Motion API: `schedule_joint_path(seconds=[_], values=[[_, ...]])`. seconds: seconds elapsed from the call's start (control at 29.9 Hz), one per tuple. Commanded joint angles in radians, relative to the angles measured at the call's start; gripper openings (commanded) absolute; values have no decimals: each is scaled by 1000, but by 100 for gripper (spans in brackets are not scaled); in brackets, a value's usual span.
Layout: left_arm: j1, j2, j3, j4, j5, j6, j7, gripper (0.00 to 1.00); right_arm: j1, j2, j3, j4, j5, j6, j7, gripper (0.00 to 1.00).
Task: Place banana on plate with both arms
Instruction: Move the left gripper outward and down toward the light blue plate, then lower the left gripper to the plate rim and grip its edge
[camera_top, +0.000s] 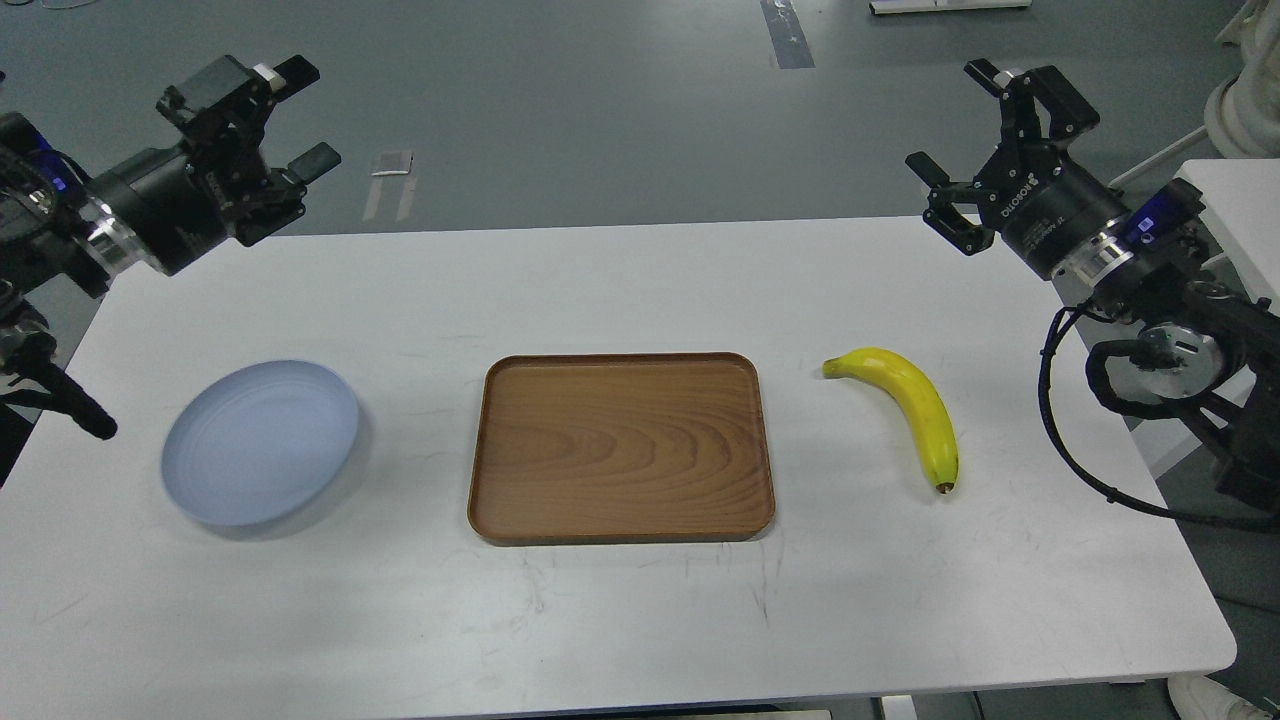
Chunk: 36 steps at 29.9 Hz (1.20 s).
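Observation:
The yellow banana (912, 405) lies on the white table (640, 620), right of the wooden tray, stem to the upper left and dark tip toward me. The pale blue plate (260, 443) sits empty at the table's left. My left gripper (296, 115) is open and empty, held high beyond the table's far left corner, well above and behind the plate. My right gripper (950, 125) is open and empty, raised over the table's far right corner, well above and behind the banana.
A rectangular brown wooden tray (620, 448) lies empty at the table's middle, between plate and banana. A second white table (1235, 215) stands close at the right. My right arm's cables (1060, 420) hang past the table's right edge.

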Motion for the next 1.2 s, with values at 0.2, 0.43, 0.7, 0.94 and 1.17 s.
schedule_joint_path(seconds=[0.2, 0.43, 0.7, 0.94, 1.17], values=[[44, 161, 79, -50, 647, 0, 0, 99, 0, 2, -1, 4, 0, 0, 0, 100], [56, 176, 326, 60, 756, 124, 0, 99, 2, 2, -1, 4, -2, 0, 0, 100], [58, 109, 355, 212, 753, 161, 0, 99, 2, -3, -1, 10, -2, 0, 0, 100], [59, 43, 378, 322, 746, 170, 0, 99, 0, -1, -1, 10, -3, 0, 0, 100], [59, -5, 470, 418, 698, 240, 0, 96, 0, -3, -1, 10, -3, 0, 0, 100]])
